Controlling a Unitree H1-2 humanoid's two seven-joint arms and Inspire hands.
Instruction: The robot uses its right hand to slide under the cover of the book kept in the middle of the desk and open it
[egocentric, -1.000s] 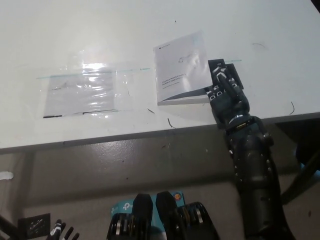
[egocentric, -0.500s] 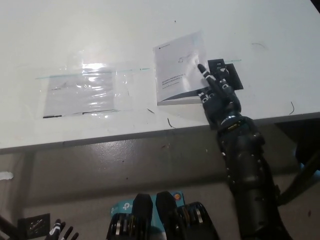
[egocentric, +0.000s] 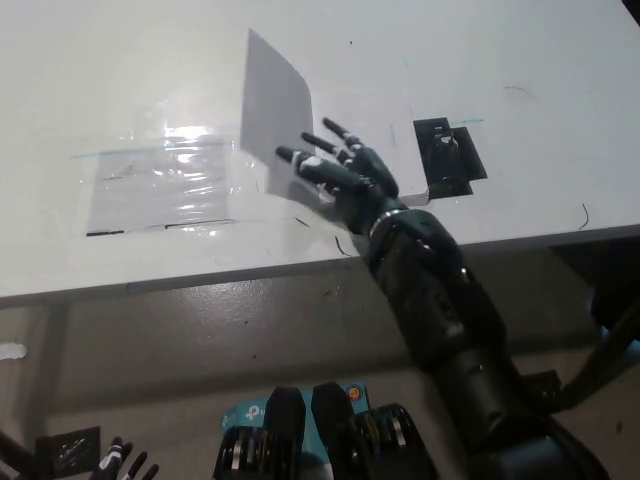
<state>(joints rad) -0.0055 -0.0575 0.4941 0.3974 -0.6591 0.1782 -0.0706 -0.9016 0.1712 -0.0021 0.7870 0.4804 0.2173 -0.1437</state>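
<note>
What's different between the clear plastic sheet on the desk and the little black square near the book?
The clear plastic sheet is see-through and shiny with glare; the black square is dark and matte. The sheet is much larger and lies left of the book; the square sits at the book's right edge, beyond the right hand. Both lie flat on the white desk.

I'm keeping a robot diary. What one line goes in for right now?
right robot hand: open, spread under cover | book cover: lifted, part open | book: on desk | left robot hand: resting low

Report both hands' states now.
Right hand: open, fingers spread under the lifted book cover.
Left hand: resting at the lower left, barely in view; cannot be told.
</note>
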